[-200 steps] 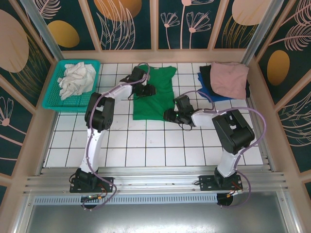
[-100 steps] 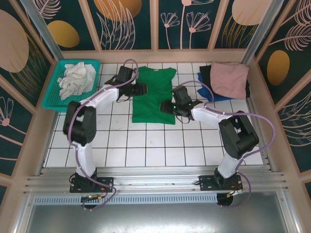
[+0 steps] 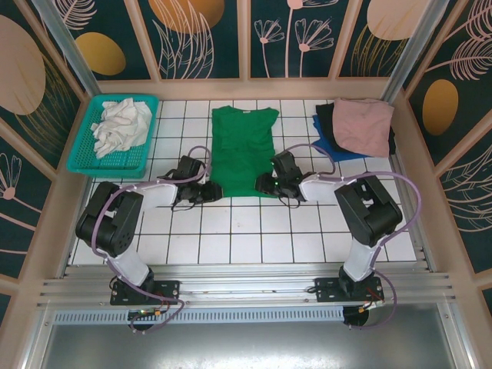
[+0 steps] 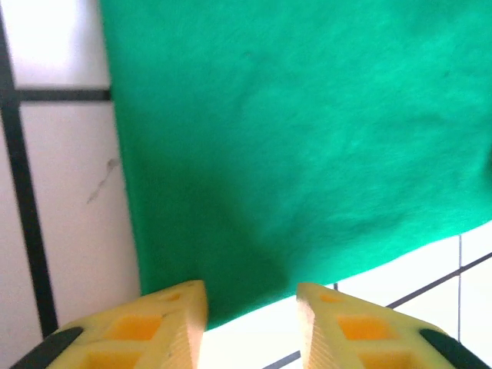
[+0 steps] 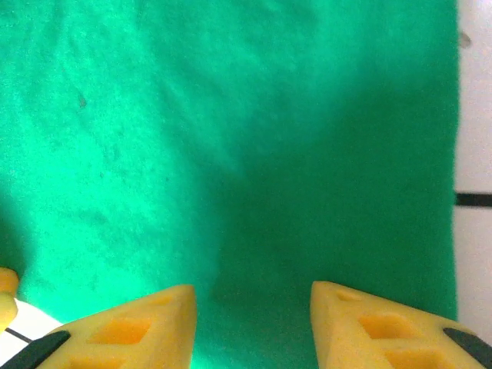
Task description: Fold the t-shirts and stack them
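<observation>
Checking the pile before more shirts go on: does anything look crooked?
Yes. On the far-right pile the dusty pink folded cloth shirt sits skewed, leaving the black cloth shirt and blue cloth shirt poking out beneath it.

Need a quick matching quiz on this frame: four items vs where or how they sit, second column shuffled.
Column one
1. green shirt
2. pink shirt
3. white cloth
4. left end effector

Column two
A. crumpled in the basket, far left
B. on top of the pile, far right
C. spread flat, mid-table
D. open, at the green shirt's near left corner

Pairs: 1-C, 2-B, 3-A, 4-D
</observation>
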Tool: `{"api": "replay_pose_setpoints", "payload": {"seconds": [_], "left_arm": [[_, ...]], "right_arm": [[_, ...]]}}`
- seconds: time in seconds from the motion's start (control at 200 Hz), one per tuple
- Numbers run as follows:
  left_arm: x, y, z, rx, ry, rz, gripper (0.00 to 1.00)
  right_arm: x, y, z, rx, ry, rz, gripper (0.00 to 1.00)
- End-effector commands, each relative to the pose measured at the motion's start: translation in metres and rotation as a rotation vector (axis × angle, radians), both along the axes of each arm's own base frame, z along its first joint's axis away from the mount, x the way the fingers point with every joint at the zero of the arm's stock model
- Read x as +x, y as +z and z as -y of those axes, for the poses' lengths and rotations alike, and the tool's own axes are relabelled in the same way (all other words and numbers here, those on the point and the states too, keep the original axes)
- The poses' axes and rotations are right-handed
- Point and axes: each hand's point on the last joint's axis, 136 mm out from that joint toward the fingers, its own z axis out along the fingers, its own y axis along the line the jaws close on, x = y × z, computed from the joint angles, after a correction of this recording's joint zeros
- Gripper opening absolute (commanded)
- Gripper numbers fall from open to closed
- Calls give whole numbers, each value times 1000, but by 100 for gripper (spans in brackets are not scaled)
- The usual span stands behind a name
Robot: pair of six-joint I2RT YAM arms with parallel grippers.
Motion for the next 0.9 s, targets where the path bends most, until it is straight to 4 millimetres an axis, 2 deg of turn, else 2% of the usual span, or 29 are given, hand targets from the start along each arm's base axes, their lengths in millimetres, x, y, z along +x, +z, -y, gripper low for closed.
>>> {"api": "replay_pose_setpoints", "payload": {"seconds": [0.0,0.115,0.14,0.22,0.285,0.385,0.565,0.676,0.796,0.891], "left_arm": [[-28,-35,-26,143,17,-115,21],[-31,-36,-35,177,46,-122,20],[-28,-25,-35,166,51,-95,21],[-27,-13,-35,151,69,-72,32],[-25,-3,-33,123,83,-48,35],[-22,10,-29,89,94,-16,50],[-15,13,-35,111,129,15,56],[-10,3,-30,100,126,0,54],[-10,-7,-27,89,119,-17,45],[-6,-8,-24,79,115,-12,38]], "right_arm": [[-23,-15,21,-64,-28,-50,44],[-31,-7,41,-99,-64,-30,45],[-33,-4,44,-102,-69,-25,45],[-37,7,52,-101,-85,-6,47],[-43,12,54,-84,-88,-3,48],[-51,14,50,-37,-88,-12,50],[-57,6,22,-8,-51,-42,52],[-58,-1,10,-18,-41,-61,52],[-55,-9,8,-76,-52,-47,52],[-53,-17,5,-90,-53,-56,51]]}}
